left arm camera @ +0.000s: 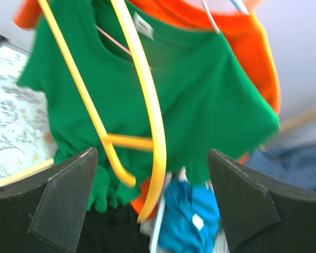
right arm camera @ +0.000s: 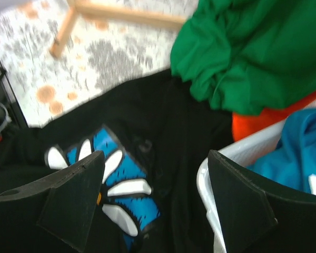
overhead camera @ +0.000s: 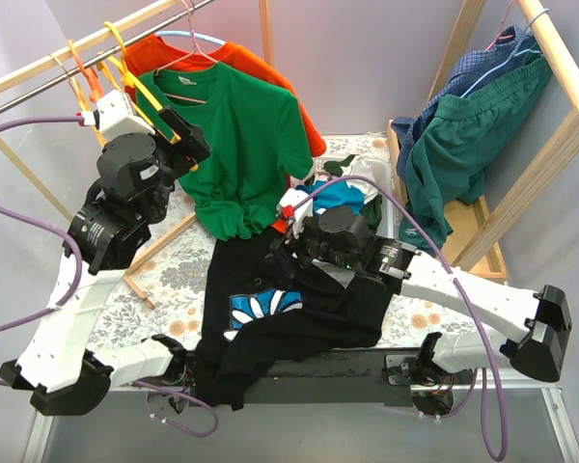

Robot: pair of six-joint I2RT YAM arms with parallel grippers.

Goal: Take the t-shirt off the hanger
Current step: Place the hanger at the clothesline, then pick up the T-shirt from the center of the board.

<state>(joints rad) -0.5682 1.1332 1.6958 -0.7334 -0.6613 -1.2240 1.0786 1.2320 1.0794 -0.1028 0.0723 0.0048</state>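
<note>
Loosely crumpled black t-shirt (overhead camera: 304,328), blue-white flower print (overhead camera: 263,307).

No readable text; the neck label (left arm camera: 142,25) on the green t-shirt (left arm camera: 200,105) is blurred.

Left arm (overhead camera: 77,318) goes up steeply from its base at the worktop's (overhead camera: 169,275) near-left corner, elbow bent, wrist high over the far-left part. The left gripper (left arm camera: 151,155) aims toward the far right, jaws spread wide with nothing pinched between them. Right arm (overhead camera: 463,289) lies low, reaching from the near-right corner toward the worktop's middle, wrist tipped down. The right gripper (right arm camera: 155,155) hangs just over the middle, jaws wide apart too, gripping nothing.
</note>
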